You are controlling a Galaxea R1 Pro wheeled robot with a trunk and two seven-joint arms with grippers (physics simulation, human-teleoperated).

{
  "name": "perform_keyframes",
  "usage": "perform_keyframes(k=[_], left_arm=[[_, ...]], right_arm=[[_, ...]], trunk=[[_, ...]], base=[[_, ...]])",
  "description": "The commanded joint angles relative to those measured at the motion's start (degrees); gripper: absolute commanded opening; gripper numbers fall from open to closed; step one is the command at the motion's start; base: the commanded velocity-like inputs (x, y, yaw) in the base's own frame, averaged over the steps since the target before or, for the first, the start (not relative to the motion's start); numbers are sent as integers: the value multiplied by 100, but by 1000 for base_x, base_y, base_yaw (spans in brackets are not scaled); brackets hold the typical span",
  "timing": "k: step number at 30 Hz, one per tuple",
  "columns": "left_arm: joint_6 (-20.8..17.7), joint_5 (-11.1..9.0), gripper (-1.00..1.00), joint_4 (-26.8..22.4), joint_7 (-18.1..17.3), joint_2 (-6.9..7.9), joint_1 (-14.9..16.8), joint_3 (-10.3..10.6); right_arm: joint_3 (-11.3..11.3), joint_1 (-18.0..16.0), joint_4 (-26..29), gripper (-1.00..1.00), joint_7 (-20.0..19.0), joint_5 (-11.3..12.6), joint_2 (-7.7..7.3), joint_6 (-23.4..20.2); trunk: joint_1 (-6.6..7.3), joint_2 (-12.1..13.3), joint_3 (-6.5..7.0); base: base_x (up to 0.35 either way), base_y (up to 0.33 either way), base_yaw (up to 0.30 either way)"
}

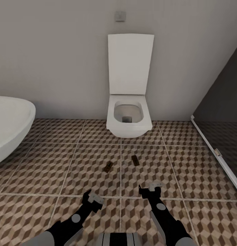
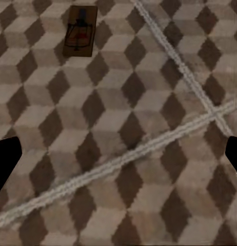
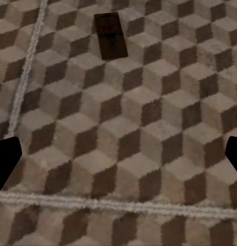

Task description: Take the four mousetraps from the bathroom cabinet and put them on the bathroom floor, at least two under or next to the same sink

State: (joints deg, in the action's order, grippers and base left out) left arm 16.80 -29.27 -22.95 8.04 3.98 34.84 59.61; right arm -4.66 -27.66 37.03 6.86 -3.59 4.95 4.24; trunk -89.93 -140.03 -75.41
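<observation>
A bathroom corner is seen from the robot's head, looking down over both arms. The bathroom floor (image 1: 63, 164), tiled in a brown, beige and white cube pattern with pale grout lines, fills the lower half of the frame. A square white toilet (image 1: 129, 118) with its lid raised stands against the grey wall at centre. The curved edge of a white bathtub (image 1: 10, 124) is seen at the left edge, and a dark glass panel (image 1: 221, 112) at the right.

Two mousetraps lie flat on the tiles in front of the toilet, near each other but apart, on either side of a grout line: the left mousetrap (image 1: 108, 166) just left of centre, the right mousetrap (image 1: 135, 160) just right of it.

The left gripper (image 1: 92, 199) and the right gripper (image 1: 149, 189) are held low over the floor at the bottom of the frame, short of the traps and touching neither.

In each wrist view, dark fingertips (image 2: 5, 161) (image 3: 6, 163) sit at opposite edges with bare tile between, so both sets of jaws are spread wide and nothing is pinched. One trap (image 2: 80, 31) (image 3: 110, 35) lies near the top of each.
</observation>
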Motion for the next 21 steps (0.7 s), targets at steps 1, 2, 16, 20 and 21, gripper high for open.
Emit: perform_keyframes(k=[1, 2, 16, 20, 21], left_arm=[[15, -30, 100, -9, -47, 25, 5, 37], [15, -31, 100, -11, -141, 44, 5, 15], [11, -35, 100, -128, -1742, 266, 5, -1336], [-5, -35, 100, -130, -1856, 292, 5, -1449], [-6, -35, 100, -130, -1862, 293, 5, -1455]], right_arm=[[-17, -2, -4, 100, 44, -37, -2, 6], [-17, -2, -4, 100, 44, -37, -2, 6], [-17, -2, -5, 100, 44, -37, 2, 6], [-17, -2, -3, 100, 44, -37, -2, 6], [-17, -2, -3, 100, 44, -37, -2, 6]], trunk=[[23, 40, 15], [45, 80, 33], [353, 642, 284], [441, 802, 356], [463, 842, 374]], base=[[0, 0, 0], [0, 0, 0], [0, 0, 0], [0, 0, 0], [0, 0, 0]])
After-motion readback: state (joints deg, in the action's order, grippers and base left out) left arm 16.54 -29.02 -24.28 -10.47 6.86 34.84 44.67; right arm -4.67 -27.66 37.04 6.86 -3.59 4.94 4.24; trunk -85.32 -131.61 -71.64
